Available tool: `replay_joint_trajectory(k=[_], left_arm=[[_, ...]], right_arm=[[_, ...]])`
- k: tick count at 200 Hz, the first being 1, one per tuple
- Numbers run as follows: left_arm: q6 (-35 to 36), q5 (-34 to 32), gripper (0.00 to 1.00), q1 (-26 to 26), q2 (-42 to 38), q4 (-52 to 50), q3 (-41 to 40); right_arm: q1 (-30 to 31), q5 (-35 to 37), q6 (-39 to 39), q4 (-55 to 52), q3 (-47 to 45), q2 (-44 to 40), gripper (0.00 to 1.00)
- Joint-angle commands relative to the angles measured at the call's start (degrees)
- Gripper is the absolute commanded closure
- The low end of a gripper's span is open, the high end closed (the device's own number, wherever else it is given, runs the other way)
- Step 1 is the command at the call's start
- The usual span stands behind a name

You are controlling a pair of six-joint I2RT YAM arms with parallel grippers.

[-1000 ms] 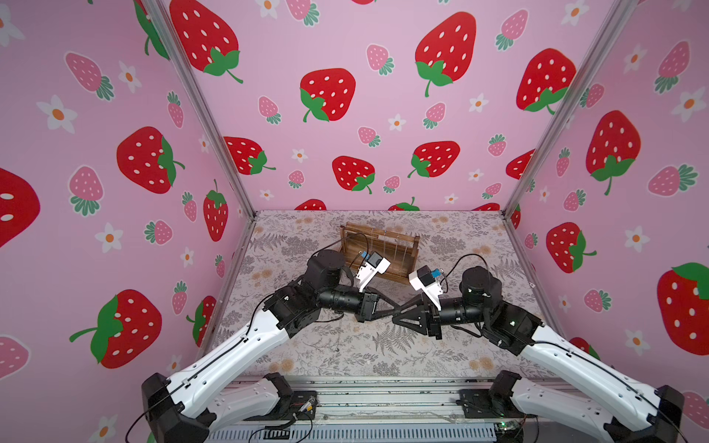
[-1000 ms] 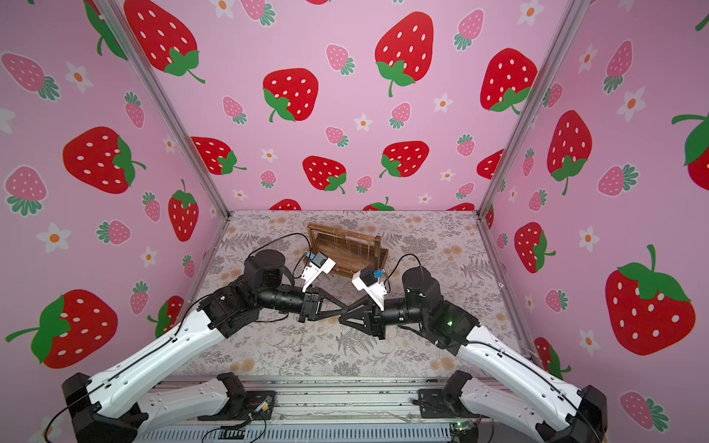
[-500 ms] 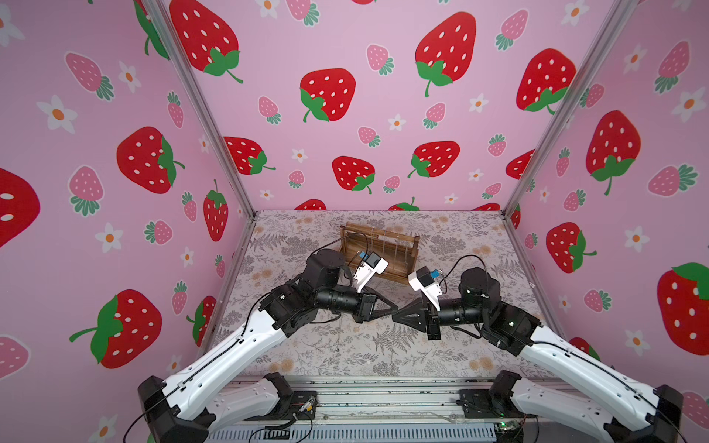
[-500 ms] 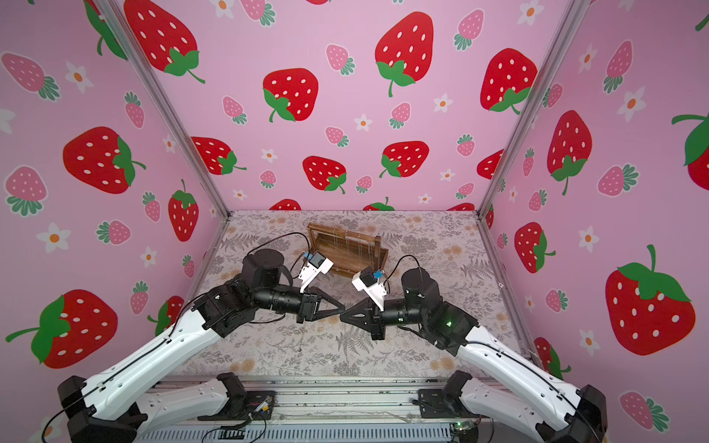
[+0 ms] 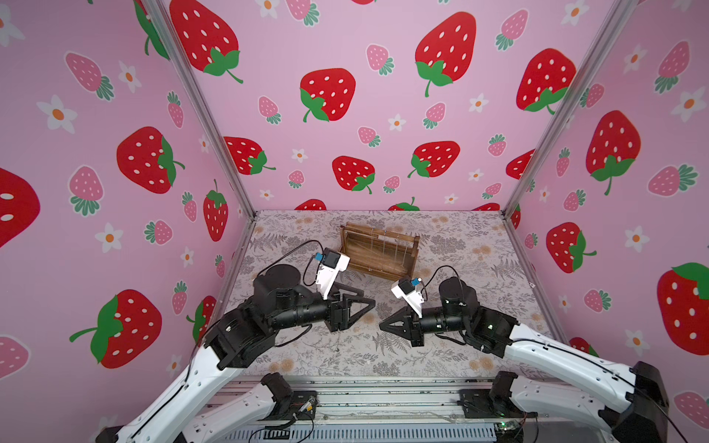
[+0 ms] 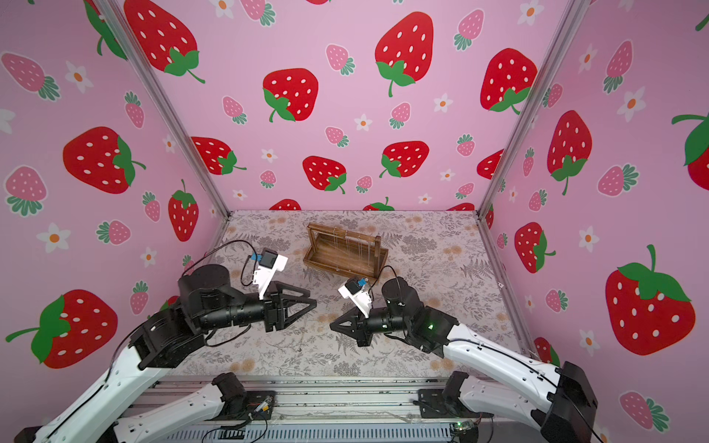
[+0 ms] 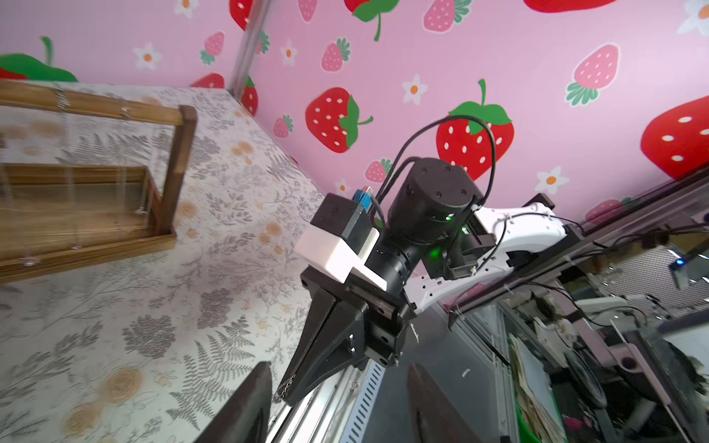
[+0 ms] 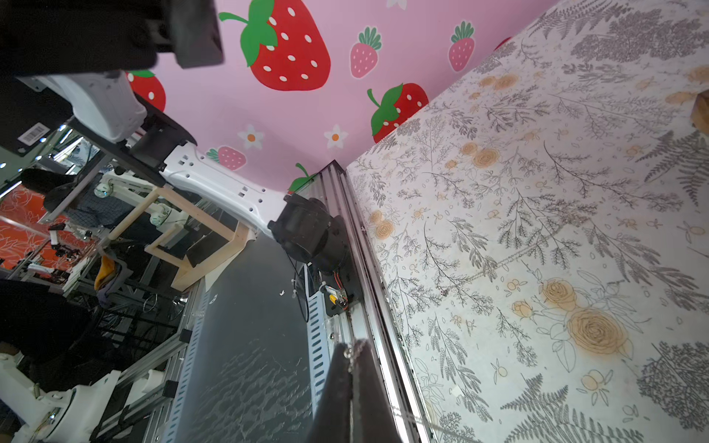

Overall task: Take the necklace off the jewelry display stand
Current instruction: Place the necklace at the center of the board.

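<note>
The right claw [image 5: 381,326] is pinching the necklace [image 8: 355,351] at its tip, while the left claw [image 5: 368,298] is hanging open nearby.

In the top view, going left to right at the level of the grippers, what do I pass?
Left wall → left arm → left gripper → right gripper, shut on the necklace → right arm → right wall. The jewelry display stand stands behind both grippers, so it is left out.
</note>
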Motion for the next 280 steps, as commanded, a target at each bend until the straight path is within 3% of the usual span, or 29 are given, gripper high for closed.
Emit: replay_joint_trajectory(k=[1,25,96,203,280], left_arm=[[1.35,-13.18,0.43,-0.19,-6.30,-6.08,-0.21],[1.56,-19.58,0.42,-0.17,-13.79,-9.98,-3.39],[-0.11,-20.01,0.39,-0.14,-27.70,-14.15,-11.79],[0.77,-19.19,0.38,-0.12,-31.27,-13.28,-17.13],[0.89,-19.05,0.38,-0.13,-31.44,-13.27,-17.29]], right_arm=[[1.51,6.73,4.82,2.90,-1.46,0.81,1.00],[2.95,8.47,7.72,4.01,-1.94,2.00,1.00],[6.30,7.24,12.03,8.90,1.16,11.15,1.00],[8.09,7.79,12.86,9.20,6.83,16.54,1.00],[8.09,12.20,14.92,9.12,8.42,27.04,1.00]])
